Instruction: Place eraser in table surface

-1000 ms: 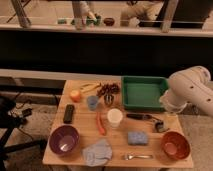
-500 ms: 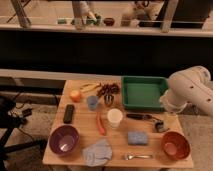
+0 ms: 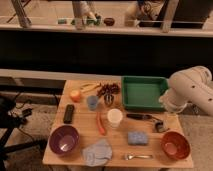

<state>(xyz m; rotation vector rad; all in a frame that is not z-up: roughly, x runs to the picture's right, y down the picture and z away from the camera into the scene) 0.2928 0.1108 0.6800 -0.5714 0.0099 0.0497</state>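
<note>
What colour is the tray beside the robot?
The tray is green, camera view; the gripper hovers near its corner.

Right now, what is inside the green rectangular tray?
The green rectangular tray shows a bare floor; the white robot arm covers its right edge. The hand hangs just in front, over the light wooden tabletop.

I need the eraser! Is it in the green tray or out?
Out. The eraser lies flat on the table surface, just beyond the purple bowl; the gripper hangs far right.

- Eraser (image 3: 69, 113): flat black block, lying lengthwise by the left edge, well apart from the gripper (image 3: 160, 125) at the right side.
- Table surface (image 3: 117, 144): light tan wood, rectangular.
</note>
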